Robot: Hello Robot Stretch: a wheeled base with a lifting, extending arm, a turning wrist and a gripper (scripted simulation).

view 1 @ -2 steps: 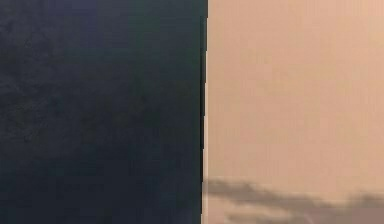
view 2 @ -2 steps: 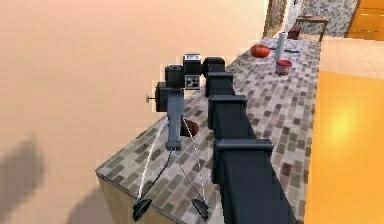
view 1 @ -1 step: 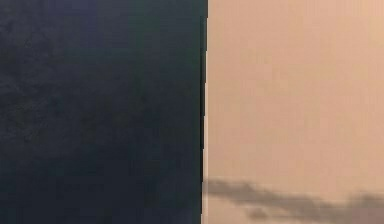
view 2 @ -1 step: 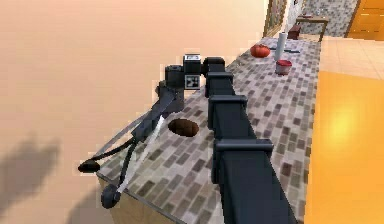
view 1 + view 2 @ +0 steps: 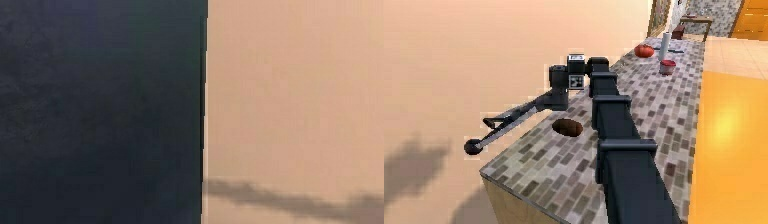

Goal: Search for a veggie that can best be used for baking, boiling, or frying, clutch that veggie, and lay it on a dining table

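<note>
A plain peach-coloured wall (image 5: 444, 60) takes up the arm side view's left half and lies behind the jaws. In the forward view, a flat dark navy panel (image 5: 100, 110) covers the left half and more peach wall the right.

A long countertop of grey and brown brick-patterned stone (image 5: 674, 110) runs away from the jaws toward the arm side view's upper right. A strip of orange floor (image 5: 734, 130) lies beyond the counter's far side from the jaws.

The dark square-section arm (image 5: 624, 150) rises from the bottom edge over the counter. At its far end, the dark two-finger gripper (image 5: 479, 136) points its thin fingers (image 5: 514, 115) down to the left. The fingertips reach the counter's wall-side edge.

There is only bare wall and counter edge at the fingertips, so the gripper holds nothing. How the jaws are set cannot be told.

A brown oval potato-like vegetable (image 5: 568, 128) lies on the counter. It is just beside the fingers, on the arm's side, back from the fingertips.

Well apart from the jaws, far along the counter, sit a round red object (image 5: 644, 49) and a small red cup-shaped object (image 5: 668, 66).
</note>
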